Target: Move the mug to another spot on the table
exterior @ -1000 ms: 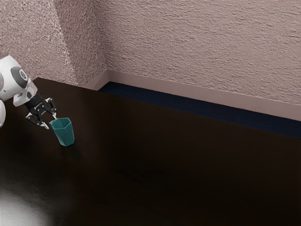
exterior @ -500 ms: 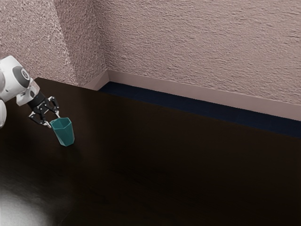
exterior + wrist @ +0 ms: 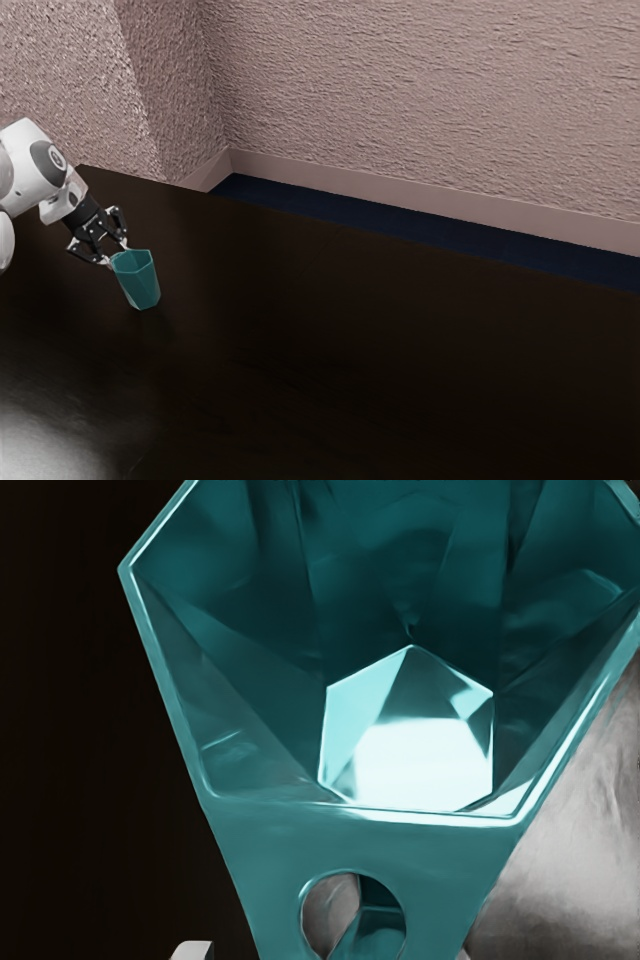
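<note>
A teal faceted mug (image 3: 137,280) stands on the dark table (image 3: 350,340) near the exterior view's left edge. My gripper (image 3: 111,255) is at the mug's rim on the side facing the arm, angled down toward it, and it is open. From the wrist camera I look straight down into the mug (image 3: 400,680) onto its pale bottom. The mug's handle (image 3: 360,900), a flat tab with a round hole, lies just under my hand. One pale fingertip (image 3: 195,949) sits beside the handle, a little apart from it.
The dark glossy table runs wide to the exterior view's right and front. A rough pink wall (image 3: 420,90) with a baseboard stands behind its far edge, with a dark blue strip of floor (image 3: 400,220) between.
My gripper has crept up and toward the exterior view's right, closing in on the mug's rim and handle. The mug has barely shifted.
</note>
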Robot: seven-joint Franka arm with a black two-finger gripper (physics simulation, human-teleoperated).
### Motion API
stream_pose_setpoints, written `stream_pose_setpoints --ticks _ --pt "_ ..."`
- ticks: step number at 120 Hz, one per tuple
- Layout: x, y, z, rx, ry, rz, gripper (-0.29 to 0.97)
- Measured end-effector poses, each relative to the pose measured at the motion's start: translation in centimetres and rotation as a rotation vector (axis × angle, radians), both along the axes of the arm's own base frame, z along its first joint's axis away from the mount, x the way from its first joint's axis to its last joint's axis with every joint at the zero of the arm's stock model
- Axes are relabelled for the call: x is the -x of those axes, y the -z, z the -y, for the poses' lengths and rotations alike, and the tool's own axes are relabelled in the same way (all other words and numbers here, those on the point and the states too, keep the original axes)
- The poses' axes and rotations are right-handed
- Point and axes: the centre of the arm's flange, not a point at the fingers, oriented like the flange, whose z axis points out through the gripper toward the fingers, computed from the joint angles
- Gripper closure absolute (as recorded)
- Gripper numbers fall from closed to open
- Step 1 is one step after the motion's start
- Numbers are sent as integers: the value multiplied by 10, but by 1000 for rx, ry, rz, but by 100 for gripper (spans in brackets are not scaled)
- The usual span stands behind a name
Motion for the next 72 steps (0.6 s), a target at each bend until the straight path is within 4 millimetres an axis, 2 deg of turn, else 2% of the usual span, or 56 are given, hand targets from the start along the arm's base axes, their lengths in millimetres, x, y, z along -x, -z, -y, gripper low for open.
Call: stream_pose_setpoints --ticks 72 --pt "11 6 9 32 -35 -28 56"
